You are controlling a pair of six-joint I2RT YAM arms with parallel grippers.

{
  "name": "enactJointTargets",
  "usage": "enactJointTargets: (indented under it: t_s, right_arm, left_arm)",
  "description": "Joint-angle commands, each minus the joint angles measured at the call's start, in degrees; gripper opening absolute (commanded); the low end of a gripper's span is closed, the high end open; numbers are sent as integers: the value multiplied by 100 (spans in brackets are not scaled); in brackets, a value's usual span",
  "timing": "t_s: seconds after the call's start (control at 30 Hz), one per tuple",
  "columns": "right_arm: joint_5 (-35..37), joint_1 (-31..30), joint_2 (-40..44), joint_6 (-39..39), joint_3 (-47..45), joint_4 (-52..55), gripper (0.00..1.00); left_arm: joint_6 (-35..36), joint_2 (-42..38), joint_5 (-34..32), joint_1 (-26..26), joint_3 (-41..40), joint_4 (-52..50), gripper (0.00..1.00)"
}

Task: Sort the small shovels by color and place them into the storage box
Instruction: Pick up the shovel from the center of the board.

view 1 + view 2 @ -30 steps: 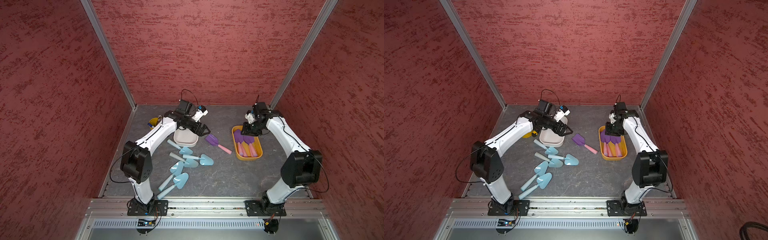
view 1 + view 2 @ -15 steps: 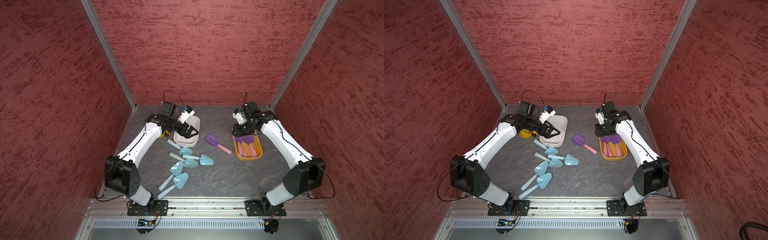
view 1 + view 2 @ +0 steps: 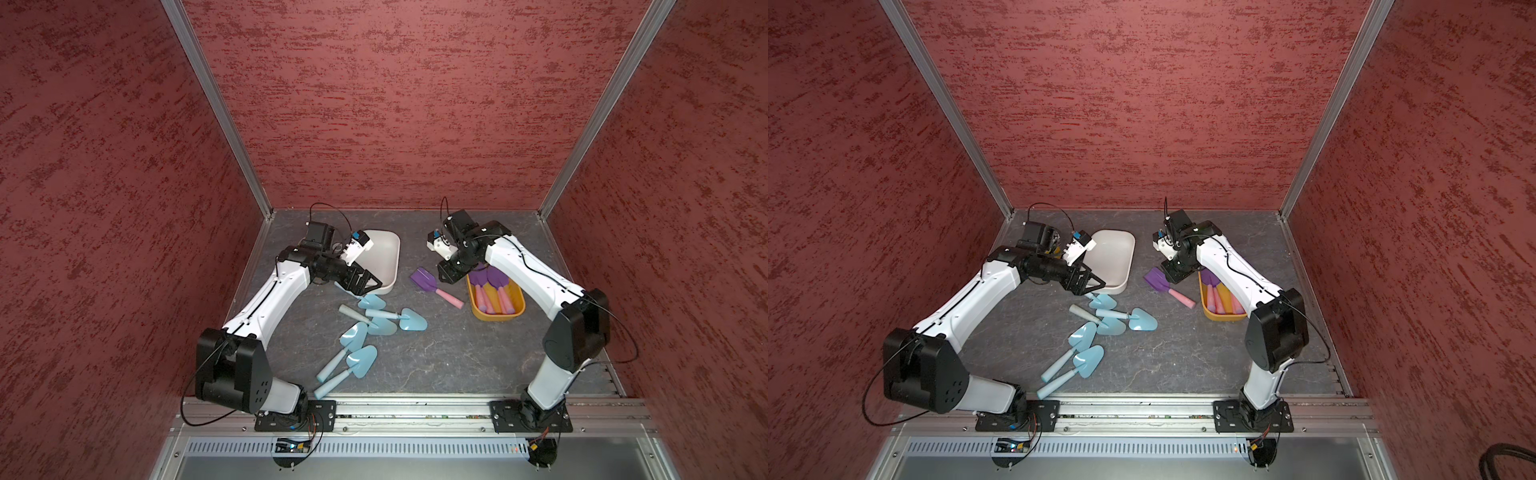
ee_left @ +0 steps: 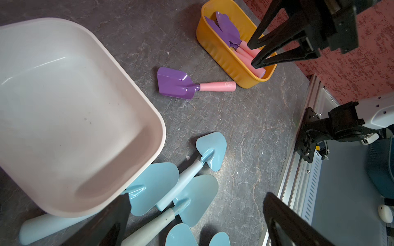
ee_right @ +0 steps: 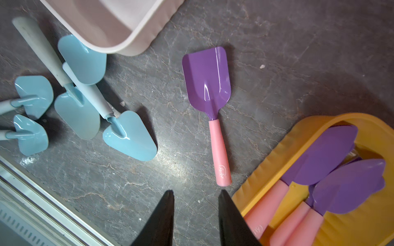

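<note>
Loose glossy purple-bladed shovel [image 3: 434, 287], squarish scoop on a pink cylindrical handle, lies flat on the dark veined stone-look bench [image 3: 440, 361]. Its long axis runs diagonally, with the blade toward the pale rounded plastic tray [image 3: 394, 253] and the handle end just beside the ribbed yellow oval box [image 3: 496, 317]. The box holds more purple shovels [image 5: 326, 155]. Light blue trowels [image 3: 412, 321] with pointed blades lie heaped by the tray corner. I see the right end effector [image 5: 196, 191] narrowly spread and empty near the pink handle, and the left end effector [image 4: 197, 197] spread wide over the blue heap.

basin [image 3: 384, 253] back-left | heap [image 3: 382, 325] before it, perhaps touching | lone shovel [image 3: 435, 288] between basin, box [image 3: 497, 317]
</note>
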State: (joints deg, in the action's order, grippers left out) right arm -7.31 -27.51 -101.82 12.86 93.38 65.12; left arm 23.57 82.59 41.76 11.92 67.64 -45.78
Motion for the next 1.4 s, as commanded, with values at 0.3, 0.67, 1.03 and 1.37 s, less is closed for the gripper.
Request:
enactJointTargets:
  t_s: [0.3,0.67,1.03,1.37]
  right_arm:
    - [242,-17,-927,572,504,184,38]
    - [661,83,-1902,641,975,465,36]
    - [305,169,-2328,559,938,590,36]
    - [300,193,-2456,464,896,455,35]
  left_arm:
    - [-932,206,651,-32,-480,1169,100]
    - [-964,528,618,-17,-403,1221,100]
    - [-969,705,617,45,-322,1158,100]
    - [-969,687,606,47,-295,1119,100]
